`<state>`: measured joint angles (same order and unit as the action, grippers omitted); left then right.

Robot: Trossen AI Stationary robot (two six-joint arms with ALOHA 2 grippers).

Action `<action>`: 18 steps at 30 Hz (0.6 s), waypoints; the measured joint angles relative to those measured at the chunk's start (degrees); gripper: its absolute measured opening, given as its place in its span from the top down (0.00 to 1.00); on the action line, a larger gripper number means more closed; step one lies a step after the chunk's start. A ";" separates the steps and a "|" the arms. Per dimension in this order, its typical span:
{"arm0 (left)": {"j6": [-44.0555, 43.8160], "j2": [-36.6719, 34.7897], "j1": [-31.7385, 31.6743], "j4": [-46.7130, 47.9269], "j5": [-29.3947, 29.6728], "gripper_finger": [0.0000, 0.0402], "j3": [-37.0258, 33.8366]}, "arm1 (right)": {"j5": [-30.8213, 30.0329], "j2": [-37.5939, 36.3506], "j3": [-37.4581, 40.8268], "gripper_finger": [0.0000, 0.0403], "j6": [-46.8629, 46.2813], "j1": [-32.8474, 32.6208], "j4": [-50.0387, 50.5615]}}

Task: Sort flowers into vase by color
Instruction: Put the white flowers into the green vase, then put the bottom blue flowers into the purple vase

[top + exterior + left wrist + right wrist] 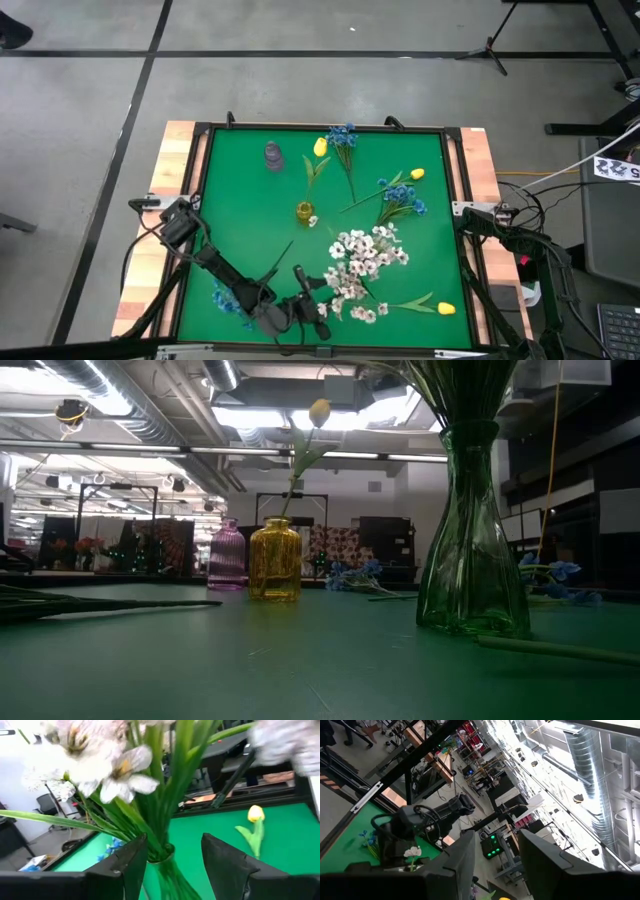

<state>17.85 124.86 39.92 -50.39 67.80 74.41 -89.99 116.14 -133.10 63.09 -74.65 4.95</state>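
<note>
A green glass vase (472, 560) holds white blossom sprigs (362, 262) near the table's near edge. My left gripper (175, 845) is open and level with the vase's neck (165, 856), one finger on each side and a gap showing at both; in the high view it (316, 304) sits at the vase's left side. A yellow vase (305, 212) holds a yellow tulip (318, 410). A purple vase (273, 155) stands empty. Blue sprigs (343, 135) (402, 196) (225, 297) and yellow tulips (416, 174) (445, 308) lie on the mat. My right gripper (495, 865), open, waits at the right edge.
The green mat (240, 220) sits in a black frame on a wooden table. A loose stem (560, 648) lies beside the green vase. The right arm (500, 218) with its cables stays off the mat. Bare mat shows on the left half between the purple vase and my left arm.
</note>
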 joint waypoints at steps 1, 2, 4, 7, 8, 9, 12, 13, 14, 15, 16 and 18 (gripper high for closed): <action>-0.29 0.00 0.48 -0.02 0.01 0.55 0.00 | 0.00 0.00 0.00 0.62 0.00 0.00 0.00; -0.68 0.00 0.99 -0.02 0.04 0.55 0.00 | 0.00 0.00 0.00 0.62 0.00 0.00 0.00; -1.35 0.00 2.16 -0.02 0.04 0.55 0.00 | 0.00 0.00 0.00 0.62 0.00 0.00 0.00; -1.49 -0.19 4.44 0.19 1.59 0.55 0.00 | 0.00 0.00 0.00 0.62 -0.01 0.02 0.31; -1.51 -0.53 5.34 0.88 2.87 0.55 0.00 | 0.00 0.00 0.00 0.62 -0.01 0.02 0.72; -1.50 -1.07 6.33 0.94 4.48 0.55 0.00 | 0.00 0.00 0.00 0.62 -0.02 0.02 1.09; -0.62 -4.35 9.42 1.04 11.19 0.55 0.00 | 0.02 0.00 0.00 0.62 -0.02 0.02 1.72; 0.05 -5.88 10.39 1.63 13.44 0.55 0.00 | 0.00 0.00 0.00 0.62 -0.02 0.02 1.83; 0.92 -7.40 11.29 1.77 15.34 0.55 0.00 | 0.01 0.00 0.00 0.62 -0.01 0.02 2.22; 2.19 -8.95 12.11 1.82 17.18 0.55 0.00 | 0.00 0.00 0.00 0.62 0.00 0.02 2.73; 3.72 -10.48 12.73 1.88 18.59 0.55 0.00 | 0.01 0.00 0.00 0.62 0.04 0.02 3.11; 7.22 -13.97 13.54 1.94 21.09 0.55 0.00 | 0.02 0.00 0.00 0.62 0.09 0.04 3.75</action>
<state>25.06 110.89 53.46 -48.45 88.89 74.41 -89.98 116.14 -133.10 63.18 -74.61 8.70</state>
